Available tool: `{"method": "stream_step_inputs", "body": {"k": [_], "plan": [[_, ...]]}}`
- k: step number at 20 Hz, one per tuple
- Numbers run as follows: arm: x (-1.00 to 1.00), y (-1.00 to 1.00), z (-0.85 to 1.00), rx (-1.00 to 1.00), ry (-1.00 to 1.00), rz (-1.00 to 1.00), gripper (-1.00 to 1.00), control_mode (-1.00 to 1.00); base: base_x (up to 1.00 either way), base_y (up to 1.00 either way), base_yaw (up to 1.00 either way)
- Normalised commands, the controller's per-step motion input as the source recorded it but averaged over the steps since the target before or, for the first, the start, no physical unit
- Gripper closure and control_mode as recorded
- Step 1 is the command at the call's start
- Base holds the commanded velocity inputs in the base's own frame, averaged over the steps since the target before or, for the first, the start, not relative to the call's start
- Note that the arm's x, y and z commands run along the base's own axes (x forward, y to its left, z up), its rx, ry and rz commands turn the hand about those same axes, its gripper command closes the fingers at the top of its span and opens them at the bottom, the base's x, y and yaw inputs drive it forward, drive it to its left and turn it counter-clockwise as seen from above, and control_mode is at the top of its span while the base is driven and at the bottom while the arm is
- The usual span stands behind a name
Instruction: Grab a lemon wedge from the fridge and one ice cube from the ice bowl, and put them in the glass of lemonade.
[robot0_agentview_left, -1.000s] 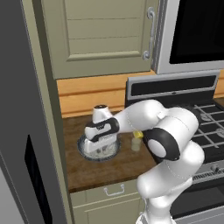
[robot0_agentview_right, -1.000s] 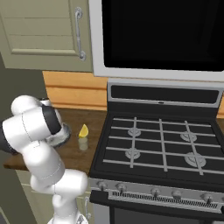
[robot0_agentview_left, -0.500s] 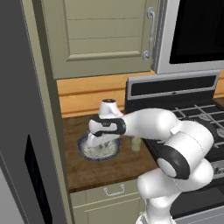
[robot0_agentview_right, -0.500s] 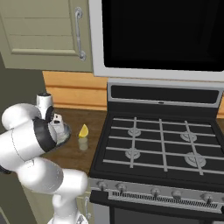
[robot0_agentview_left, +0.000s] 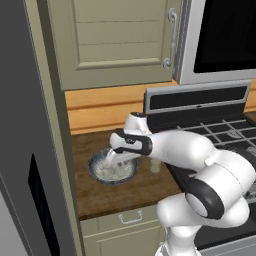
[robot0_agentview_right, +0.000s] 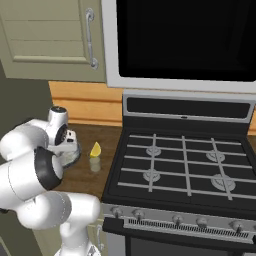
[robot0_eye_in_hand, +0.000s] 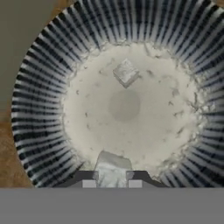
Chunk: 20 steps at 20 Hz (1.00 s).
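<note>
Wooden counter (robot0_agentview_left: 130, 192) — hand (robot0_eye_in_hand: 112, 178) clamped on ice cube (robot0_eye_in_hand: 112, 165) over ice bowl (robot0_eye_in_hand: 39, 109)

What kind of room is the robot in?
It looks like a kitchen. There's a gas stove with burner grates, a wooden counter with cabinets above it, and a bowl of ice next to a little glass of lemonade with a lemon wedge on top.

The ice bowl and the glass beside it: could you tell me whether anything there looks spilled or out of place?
Nothing stands out. The ice bowl sits flat on the counter, with a loose ice cube inside. The glass stands upright, lemon wedge at its top. No spill shows.
</note>
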Motion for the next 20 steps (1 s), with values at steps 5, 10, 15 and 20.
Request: {"method": "stream_step_inputs", "body": {"k": [5, 10, 15, 20], "plan": [[-0.02, -0.16, 0.29, 0.13, -0.07, 0.0, 1.0, -1.0, 0.0, 0.0, 0.0], [0.08, -0.02, 0.7, -0.05, 0.02, 0.0, 1.0, -1.0, 0.0, 0.0, 0.0], [0.18, 0.0, 0.7, -0.33, 0.3, 0.0, 1.0, -1.0, 0.0, 0.0, 0.0], [0.27, -0.12, 0.08, -0.27, 0.48, -0.04, 1.0, -1.0, 0.0, 0.0, 0.0]]}}
